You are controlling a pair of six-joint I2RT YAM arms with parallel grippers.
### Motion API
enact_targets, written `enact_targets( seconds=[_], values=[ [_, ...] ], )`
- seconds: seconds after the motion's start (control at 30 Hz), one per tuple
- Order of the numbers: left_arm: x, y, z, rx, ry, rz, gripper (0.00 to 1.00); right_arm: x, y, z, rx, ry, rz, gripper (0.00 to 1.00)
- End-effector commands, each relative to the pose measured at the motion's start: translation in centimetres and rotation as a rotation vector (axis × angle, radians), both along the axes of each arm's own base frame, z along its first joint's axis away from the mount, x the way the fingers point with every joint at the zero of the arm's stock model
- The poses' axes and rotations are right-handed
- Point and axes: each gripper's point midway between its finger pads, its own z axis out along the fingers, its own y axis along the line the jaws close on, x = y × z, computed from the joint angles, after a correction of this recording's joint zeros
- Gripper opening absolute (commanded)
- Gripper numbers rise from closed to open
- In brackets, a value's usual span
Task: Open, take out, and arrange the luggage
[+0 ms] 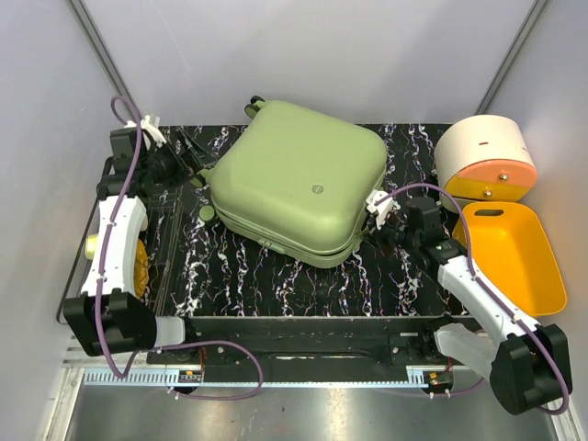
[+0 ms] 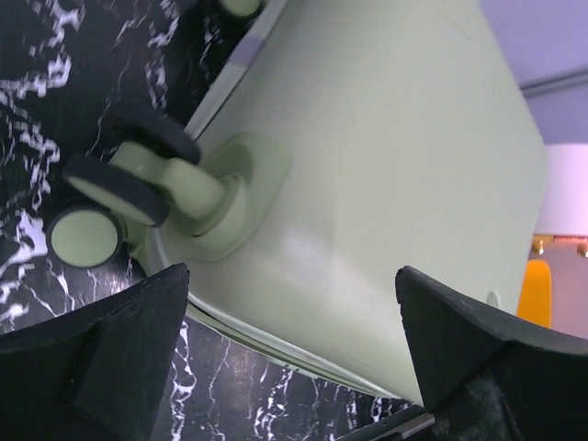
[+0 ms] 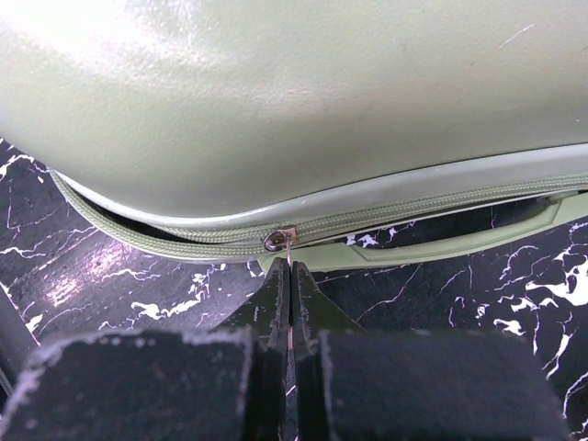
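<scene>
The pale-green luggage [image 1: 299, 179] lies flat on the black marbled mat, its wheels [image 2: 119, 184] toward the far left. My left gripper [image 1: 195, 175] hovers at the wheel end, open, its fingers [image 2: 101, 358] spread wide before the shell [image 2: 386, 165] and touching nothing. My right gripper [image 1: 369, 220] is at the luggage's near right corner. In the right wrist view the right gripper [image 3: 290, 271] is shut on the thin metal zipper pull hanging from the slider [image 3: 278, 240]. Left of the slider the zipper gapes apart; right of it the teeth are closed above a moulded handle [image 3: 459, 241].
A yellow-orange plastic tray [image 1: 510, 253] sits off the mat at the right, with a white and orange round container [image 1: 484, 156] behind it. A yellow object [image 1: 138, 262] lies under my left arm. White walls close in on both sides.
</scene>
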Motion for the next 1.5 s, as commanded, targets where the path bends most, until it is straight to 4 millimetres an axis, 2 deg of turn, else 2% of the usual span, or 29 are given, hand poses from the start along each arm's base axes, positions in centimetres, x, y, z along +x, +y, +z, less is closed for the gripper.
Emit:
enact_targets(
  seconds=[0.0,0.07,0.23,0.33,0.47,0.57,0.77,0.87,0.9,0.97,1.0,1.07,1.1,1.17,1.2,1.23,1.27,1.33,1.4,1.47],
  values=[
    [2.2,1.6,-1.1,-0.091,0.035,0.183,0.99,2.7,-0.3,2.2,0.017,-0.089,-0.068,0.00],
    [2.4,1.3,-2.1,-0.147,0.061,0.211,0.99,2.9,-0.2,2.4,0.023,-0.093,-0.070,0.00],
    [4.3,1.6,-3.0,-0.217,0.052,0.270,0.99,2.7,0.1,2.2,0.030,-0.090,-0.050,0.00],
    [5.7,1.9,-4.3,-0.246,0.081,0.299,0.99,2.7,0.2,2.1,0.027,-0.101,-0.039,0.00],
    [7.1,1.4,-5.4,-0.299,0.115,0.289,0.99,2.8,0.2,2.1,0.025,-0.106,-0.032,0.00],
    [7.9,1.3,-5.7,-0.310,0.131,0.281,0.95,2.8,0.2,2.1,0.024,-0.108,-0.030,0.00],
    [8.7,1.1,-5.0,-0.316,0.110,0.261,0.88,2.8,0.2,2.0,0.023,-0.107,-0.030,0.00],
    [8.6,1.1,-5.1,-0.317,0.099,0.251,0.78,2.8,0.1,2.1,0.019,-0.109,-0.036,0.00],
    [8.5,0.8,-5.2,-0.324,0.096,0.237,0.68,3.0,0.0,2.1,0.014,-0.113,-0.042,0.00],
    [8.3,0.8,-5.7,-0.332,0.107,0.233,0.58,3.2,-0.3,2.0,0.006,-0.116,-0.060,0.00],
    [8.3,0.8,-5.8,-0.334,0.110,0.235,0.46,3.4,-0.3,2.0,0.003,-0.122,-0.068,0.00],
    [8.3,1.2,-6.0,-0.331,0.115,0.241,0.34,3.9,-0.9,2.0,-0.018,-0.135,-0.096,0.00],
    [8.4,1.3,-6.1,-0.323,0.115,0.239,0.23,4.1,-1.1,2.2,-0.036,-0.160,-0.095,0.00],
    [8.5,1.7,-6.2,-0.300,0.126,0.227,0.13,4.6,-1.7,2.3,-0.063,-0.186,-0.103,0.00],
    [8.7,2.0,-6.6,-0.291,0.140,0.227,0.10,5.2,-2.7,2.4,-0.078,-0.205,-0.118,0.00],
    [8.7,2.4,-6.7,-0.279,0.144,0.229,0.01,5.7,-3.1,2.8,-0.081,-0.218,-0.124,0.00],
    [8.7,2.8,-6.7,-0.251,0.148,0.227,0.00,6.0,-3.7,2.9,-0.078,-0.220,-0.122,0.00],
    [8.9,3.4,-7.1,-0.227,0.155,0.232,0.00,7.8,-6.3,3.2,-0.100,-0.241,-0.164,0.00],
    [8.9,3.8,-7.5,-0.196,0.170,0.225,0.00,9.0,-7.6,2.9,-0.115,-0.253,-0.149,0.00],
    [9.0,4.0,-7.6,-0.168,0.173,0.213,0.00,10.9,-10.0,4.0,-0.120,-0.307,-0.178,0.00]
  ],
)
